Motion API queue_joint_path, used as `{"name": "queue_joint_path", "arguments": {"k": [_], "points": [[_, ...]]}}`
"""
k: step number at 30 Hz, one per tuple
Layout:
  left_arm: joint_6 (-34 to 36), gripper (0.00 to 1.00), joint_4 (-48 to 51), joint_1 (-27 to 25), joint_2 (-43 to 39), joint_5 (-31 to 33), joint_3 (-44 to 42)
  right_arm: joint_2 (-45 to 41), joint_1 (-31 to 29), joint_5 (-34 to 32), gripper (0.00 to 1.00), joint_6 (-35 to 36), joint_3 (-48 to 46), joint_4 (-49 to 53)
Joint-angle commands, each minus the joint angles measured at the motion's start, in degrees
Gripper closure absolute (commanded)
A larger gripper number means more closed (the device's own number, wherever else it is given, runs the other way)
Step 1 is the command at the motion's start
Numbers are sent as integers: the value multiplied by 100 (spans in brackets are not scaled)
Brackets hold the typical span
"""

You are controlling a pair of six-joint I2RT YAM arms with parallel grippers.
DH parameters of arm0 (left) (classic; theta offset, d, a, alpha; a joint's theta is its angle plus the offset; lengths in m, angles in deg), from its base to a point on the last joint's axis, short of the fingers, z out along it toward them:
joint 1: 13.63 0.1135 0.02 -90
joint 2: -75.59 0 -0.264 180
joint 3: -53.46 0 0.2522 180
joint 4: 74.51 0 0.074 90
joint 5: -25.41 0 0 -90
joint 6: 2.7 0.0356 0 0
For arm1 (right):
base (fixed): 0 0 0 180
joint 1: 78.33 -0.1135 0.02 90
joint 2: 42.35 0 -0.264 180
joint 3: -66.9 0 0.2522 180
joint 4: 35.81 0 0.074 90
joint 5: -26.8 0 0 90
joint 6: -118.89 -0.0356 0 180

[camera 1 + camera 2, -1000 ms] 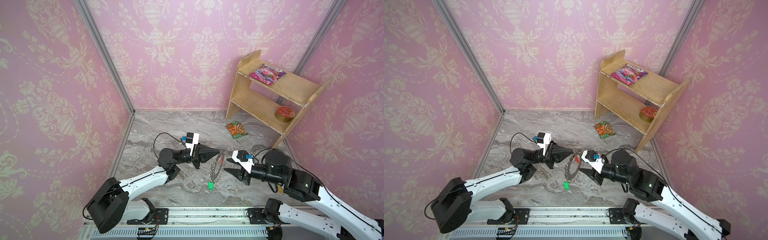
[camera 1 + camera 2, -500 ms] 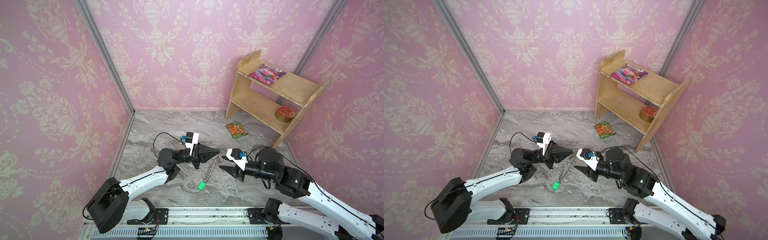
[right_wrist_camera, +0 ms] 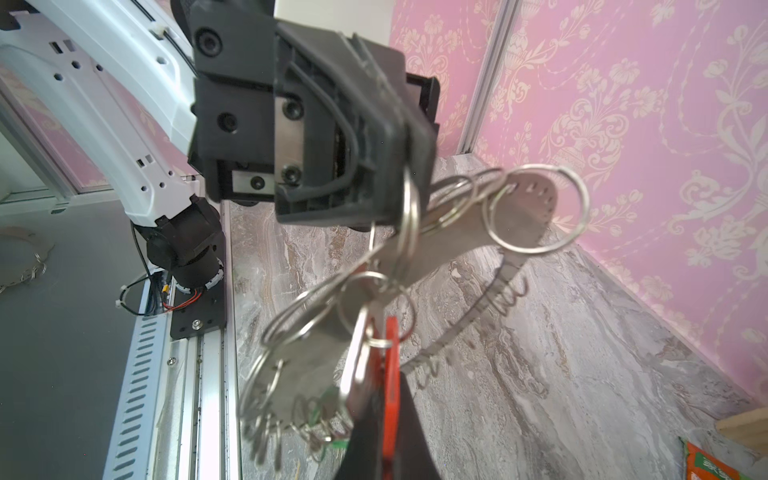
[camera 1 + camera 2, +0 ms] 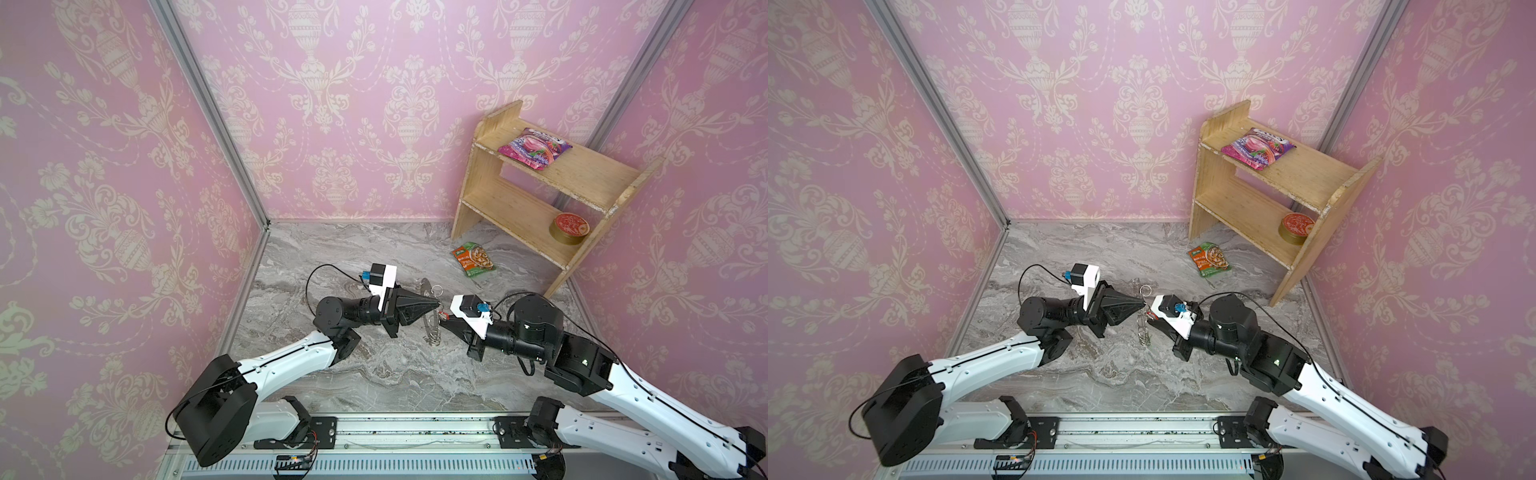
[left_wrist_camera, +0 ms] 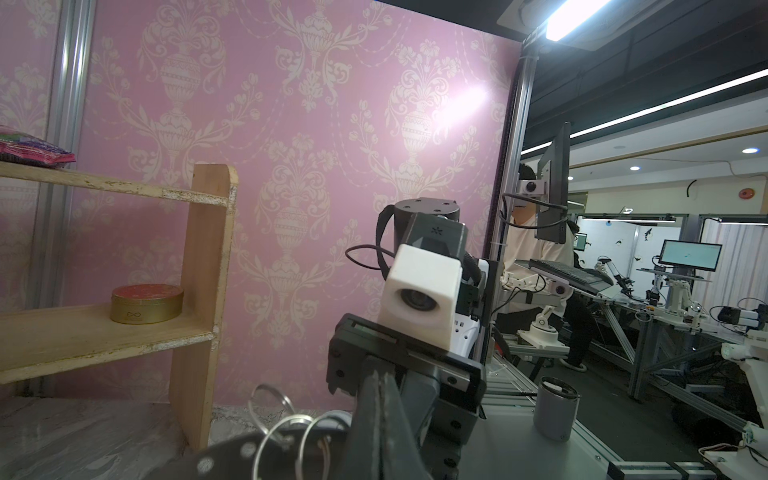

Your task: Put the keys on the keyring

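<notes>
Keyring [image 4: 431, 328] hangs edge-on above the marble floor [image 4: 395, 374], caught between the two claw tips near the middle of the cell in both top views. Left claw [image 4: 436, 306] is clenched on the ring's upper rim, and in the right wrist view its black fingers [image 3: 399, 195] pinch the flat plate [image 3: 519, 220] where the wire loops crowd together. Right claw [image 4: 444, 322] is clenched too, on the red-tag key [image 3: 390, 374]. That tag stands on edge between its fingers, with the silvery blade just beside it and touching the loops. The two tips sit almost nose to nose, with only the ring's thin edge between them.

The ring's lower rim hangs clear of the floor, and the ring's far side shows against the marble in the right wrist view. Bare floor runs from the ring forward to the rail [image 4: 415, 432] and back to the rear wall. Behind and to the right a packet [image 4: 473, 259] lies flat near the foot of the shelf [image 4: 519, 212], well apart from the ring. The shelf fills the back right corner and holds a tin [image 4: 568, 225] on its lower board. The left arm's elbow sits near the left wall's edge.
</notes>
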Motion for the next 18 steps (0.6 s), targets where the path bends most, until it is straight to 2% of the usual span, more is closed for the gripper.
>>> {"name": "queue_joint_path", "arguments": {"k": [1,11,18], "points": [[-123,100,-274,40,-57,-115,152,-79,31,-73,100,-13,43,6],[71,100,65,40,-197,-136,152,-131,20,-410,100,270,566,1129],[39,100,95,26,-138,-193,178,-148,-16,-611,100,420,830,1514]]}}
